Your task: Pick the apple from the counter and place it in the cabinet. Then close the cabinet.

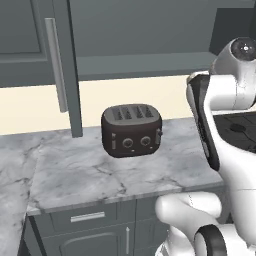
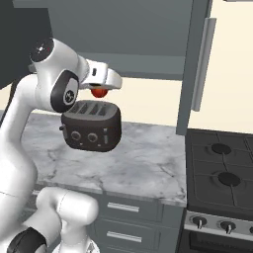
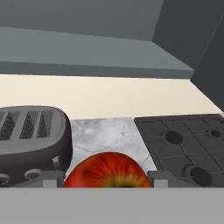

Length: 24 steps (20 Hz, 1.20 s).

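Note:
My gripper (image 2: 100, 88) is shut on the red-orange apple (image 2: 99, 92) and holds it in the air to the right of the toaster, just below the cabinet's grey inner shelf (image 2: 148, 65). In the hand view the apple (image 3: 107, 168) sits between the fingertips of the gripper (image 3: 107, 181), with the shelf (image 3: 87, 48) ahead and higher up. The cabinet stands open: one door (image 1: 60, 65) swings out on the left, the other door (image 2: 197, 64) on the right, each with a long silver bar handle. The marble counter (image 1: 100, 170) lies below.
A dark four-slot toaster (image 1: 131, 130) stands on the counter (image 2: 143, 158), to the left of the held apple; it also shows as the toaster (image 3: 30, 135) at left. A black stovetop (image 2: 222, 168) adjoins the counter on the right. Dark drawers (image 1: 87, 217) run below the slab.

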{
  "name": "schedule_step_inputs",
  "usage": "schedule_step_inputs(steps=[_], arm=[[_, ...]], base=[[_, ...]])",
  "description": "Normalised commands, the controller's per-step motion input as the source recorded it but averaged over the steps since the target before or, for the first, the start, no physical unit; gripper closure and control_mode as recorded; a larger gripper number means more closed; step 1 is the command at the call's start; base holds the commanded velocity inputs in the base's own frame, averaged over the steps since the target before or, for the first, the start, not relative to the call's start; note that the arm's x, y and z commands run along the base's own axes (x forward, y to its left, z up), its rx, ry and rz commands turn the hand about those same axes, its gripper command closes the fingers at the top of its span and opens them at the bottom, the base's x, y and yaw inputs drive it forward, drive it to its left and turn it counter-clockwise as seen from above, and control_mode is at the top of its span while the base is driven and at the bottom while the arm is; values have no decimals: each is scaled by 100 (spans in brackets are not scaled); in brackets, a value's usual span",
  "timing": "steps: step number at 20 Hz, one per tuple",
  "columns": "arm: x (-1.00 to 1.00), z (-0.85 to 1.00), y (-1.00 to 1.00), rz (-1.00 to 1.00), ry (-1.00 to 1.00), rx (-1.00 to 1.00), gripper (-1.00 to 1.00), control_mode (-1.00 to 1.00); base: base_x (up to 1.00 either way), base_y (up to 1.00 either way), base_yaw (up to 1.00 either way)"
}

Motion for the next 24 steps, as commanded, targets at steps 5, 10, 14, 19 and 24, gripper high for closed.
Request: schedule_step_inputs(steps=[5, 10, 14, 19, 24], arm=[[5, 69, 0, 0, -3, 2, 100, -100], [92, 0, 0, 4, -2, 10, 100, -100], [99, 0, 0, 10, -4, 18, 100, -100], [79, 0, 0, 8, -18, 8, 100, -100], [68, -7, 0, 5, -23, 0, 100, -100]], base=[[0, 0, 0], [0, 0, 0], [0, 0, 0], [0, 0, 0], [0, 0, 0]])
